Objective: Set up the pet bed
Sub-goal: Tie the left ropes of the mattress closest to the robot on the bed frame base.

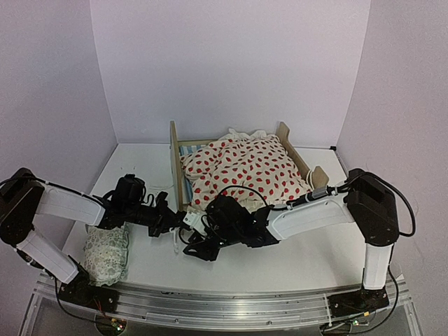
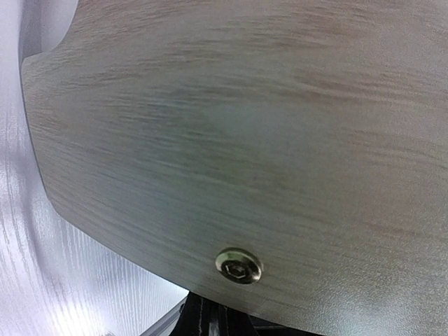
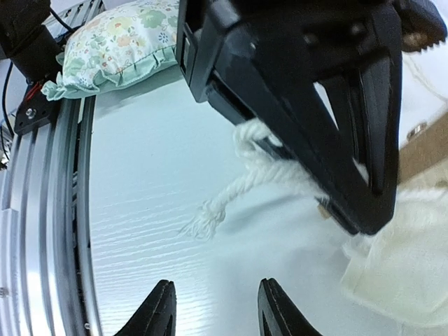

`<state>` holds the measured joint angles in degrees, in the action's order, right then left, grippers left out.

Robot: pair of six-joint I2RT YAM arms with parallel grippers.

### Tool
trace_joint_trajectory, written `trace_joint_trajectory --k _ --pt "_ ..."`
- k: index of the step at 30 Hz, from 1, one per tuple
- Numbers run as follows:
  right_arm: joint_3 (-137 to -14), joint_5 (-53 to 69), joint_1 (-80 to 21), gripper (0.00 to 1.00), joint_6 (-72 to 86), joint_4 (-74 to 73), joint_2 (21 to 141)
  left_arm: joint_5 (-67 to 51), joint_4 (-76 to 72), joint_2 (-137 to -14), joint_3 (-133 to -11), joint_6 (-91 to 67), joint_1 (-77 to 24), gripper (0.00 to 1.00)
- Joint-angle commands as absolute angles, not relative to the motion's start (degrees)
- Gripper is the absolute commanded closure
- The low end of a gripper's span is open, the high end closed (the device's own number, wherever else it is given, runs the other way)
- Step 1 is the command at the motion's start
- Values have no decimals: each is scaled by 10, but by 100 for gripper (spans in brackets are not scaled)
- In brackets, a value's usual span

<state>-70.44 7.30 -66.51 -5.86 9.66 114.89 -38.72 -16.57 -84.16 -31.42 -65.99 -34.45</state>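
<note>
**Near edge, left:** a small green-patterned pillow (image 1: 106, 253) lies on the white table (image 1: 294, 259), beside the left arm's base.

**Centre, just in front of the bed:** the two claws sit close together.
- The right gripper (image 3: 213, 311) is partly open over bare tabletop, with nothing between its fingers.
- The left gripper (image 1: 175, 222) is closed, close up against a plywood panel (image 2: 231, 140) of the bed. A frayed white cord (image 3: 259, 175) is pinched between its fingers.

**Behind:** the pet bed (image 1: 176, 157) stands mid-table toward the back wall, set at an angle. A cream red-dotted blanket (image 1: 241, 168) is heaped over it. A strip of striped mattress (image 1: 192, 148) shows at the far left corner.
</note>
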Motion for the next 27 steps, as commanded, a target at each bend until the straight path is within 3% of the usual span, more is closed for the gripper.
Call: trace_joint_trajectory --k 1,14,27 --pt "-729 61 -661 60 -130 127 1160 -405 -175 -834 -353 -662 -342 100" --pt "-736 -15 -645 60 -128 148 1150 -407 -144 -835 -362 -662 -336 100" --pt "-754 -6 -641 60 -143 141 1172 -412 -152 -838 -363 -663 -333 100"
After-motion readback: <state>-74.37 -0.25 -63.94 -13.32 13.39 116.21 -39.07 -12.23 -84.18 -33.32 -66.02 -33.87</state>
